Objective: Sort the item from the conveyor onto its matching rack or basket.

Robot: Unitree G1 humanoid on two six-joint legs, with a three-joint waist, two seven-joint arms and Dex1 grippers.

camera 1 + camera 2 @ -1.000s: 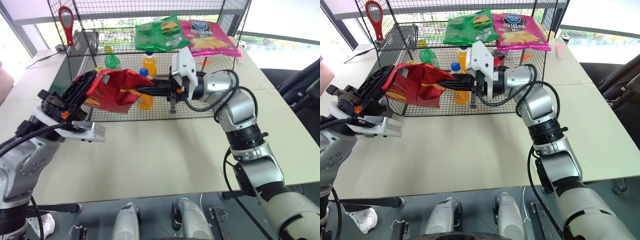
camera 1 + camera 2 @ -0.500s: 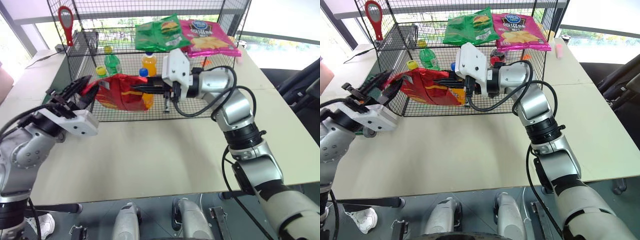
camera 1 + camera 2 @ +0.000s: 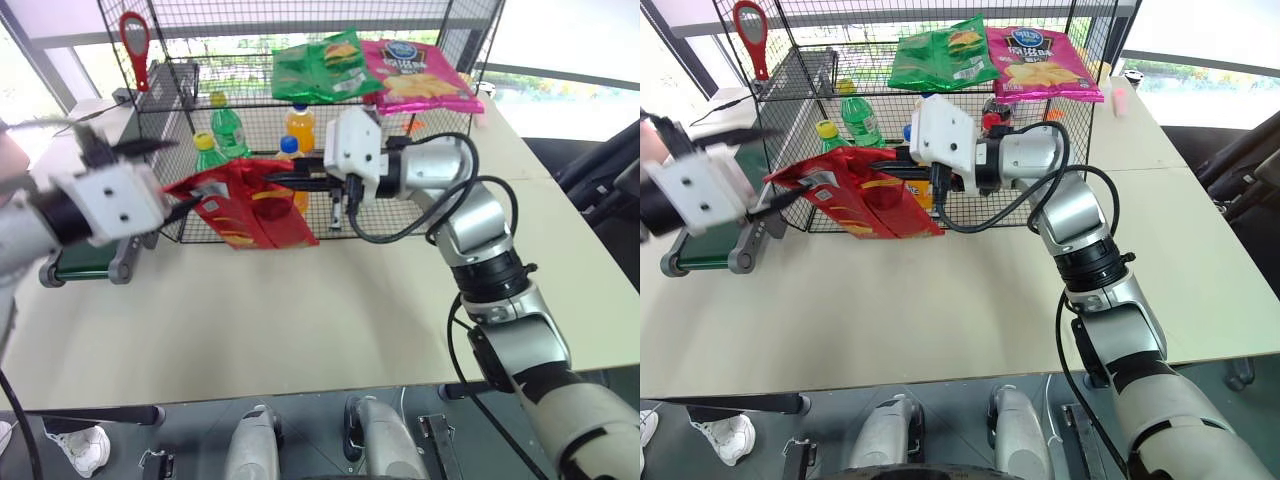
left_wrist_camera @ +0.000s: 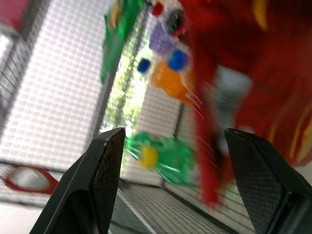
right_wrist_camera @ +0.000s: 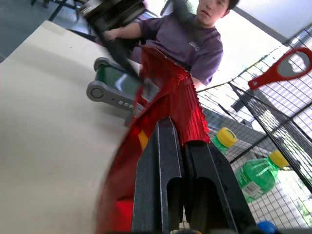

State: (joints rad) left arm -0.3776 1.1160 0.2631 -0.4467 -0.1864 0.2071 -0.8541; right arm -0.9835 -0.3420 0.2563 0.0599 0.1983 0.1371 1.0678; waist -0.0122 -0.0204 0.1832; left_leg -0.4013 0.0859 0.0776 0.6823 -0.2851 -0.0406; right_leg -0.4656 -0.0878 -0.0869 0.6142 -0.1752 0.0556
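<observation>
The red chip bag (image 3: 245, 205) hangs in front of the black wire cage, just above the table, with my right gripper (image 3: 278, 182) shut on its upper right edge. In the right wrist view the black fingers (image 5: 168, 165) pinch the crinkled red foil (image 5: 170, 102). My left gripper (image 3: 165, 178) stands open at the bag's left end, its fingers apart above and below that corner. The left wrist view has the bag (image 4: 243, 73) just beyond the spread fingers (image 4: 105, 165). The cage's flat top shelf (image 3: 230, 40) is behind and above. The green conveyor (image 3: 85, 262) lies at the left.
A green bag (image 3: 325, 65) and a pink bag (image 3: 415, 70) lie on the top shelf. Green and orange bottles (image 3: 298, 125) stand inside the cage. A red opener (image 3: 133, 40) hangs at its left corner. A person in a purple shirt (image 5: 195, 44) sits beyond the conveyor.
My left gripper has opened and let go of the bag's left end, rolling and lowering slightly. The bag now droops lower, held by the right gripper alone, which stayed in place.
</observation>
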